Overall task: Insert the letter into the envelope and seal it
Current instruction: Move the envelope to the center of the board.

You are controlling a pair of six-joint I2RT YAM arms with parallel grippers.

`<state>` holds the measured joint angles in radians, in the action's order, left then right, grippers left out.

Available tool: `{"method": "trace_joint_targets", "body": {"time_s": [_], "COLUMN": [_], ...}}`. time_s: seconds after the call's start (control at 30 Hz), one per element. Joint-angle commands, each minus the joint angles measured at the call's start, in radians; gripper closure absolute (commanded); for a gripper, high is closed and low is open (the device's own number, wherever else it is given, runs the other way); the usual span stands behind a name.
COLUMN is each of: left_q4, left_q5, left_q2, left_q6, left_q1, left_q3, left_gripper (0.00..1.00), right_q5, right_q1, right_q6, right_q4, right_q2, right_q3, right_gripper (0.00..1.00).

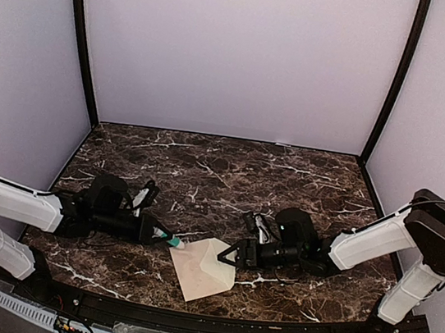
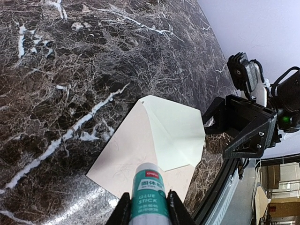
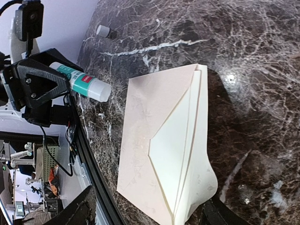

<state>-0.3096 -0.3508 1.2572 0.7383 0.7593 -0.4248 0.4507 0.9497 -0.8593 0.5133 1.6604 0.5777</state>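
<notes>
The cream envelope lies flat near the table's front edge, also seen in the left wrist view and the right wrist view. Its pale triangular flap is folded over the body, and the edge nearest my right gripper curls upward. The letter is hidden; no separate sheet shows. My left gripper is shut on a green-and-white glue stick, whose tip hovers at the envelope's left corner. My right gripper stands open at the right corner, its fingers well apart on either side.
Dark marble table with purple walls behind and at the sides. A black rail runs along the front edge just beyond the envelope. A small white cap lies on the marble behind the left gripper.
</notes>
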Motion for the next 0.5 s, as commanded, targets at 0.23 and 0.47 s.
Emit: {"method": "trace_joint_targets", "body": {"time_s": [0.23, 0.47], "left_q4": [0.014, 0.046], "left_q5": [0.042, 0.059], "left_q2": [-0.059, -0.101], "left_q6": [0.0, 0.006], "left_q1": [-0.006, -0.005], "left_q3": [0.008, 0.004], "left_gripper": [1.0, 1.0], "right_q5": [0.017, 0.006], "right_q1": [0.069, 0.103], "right_q6": [0.032, 0.045], "right_q4": [0.054, 0.04], "right_q2": [-0.019, 0.007], "right_q3": [0.065, 0.1], "right_gripper": [0.34, 0.34]}}
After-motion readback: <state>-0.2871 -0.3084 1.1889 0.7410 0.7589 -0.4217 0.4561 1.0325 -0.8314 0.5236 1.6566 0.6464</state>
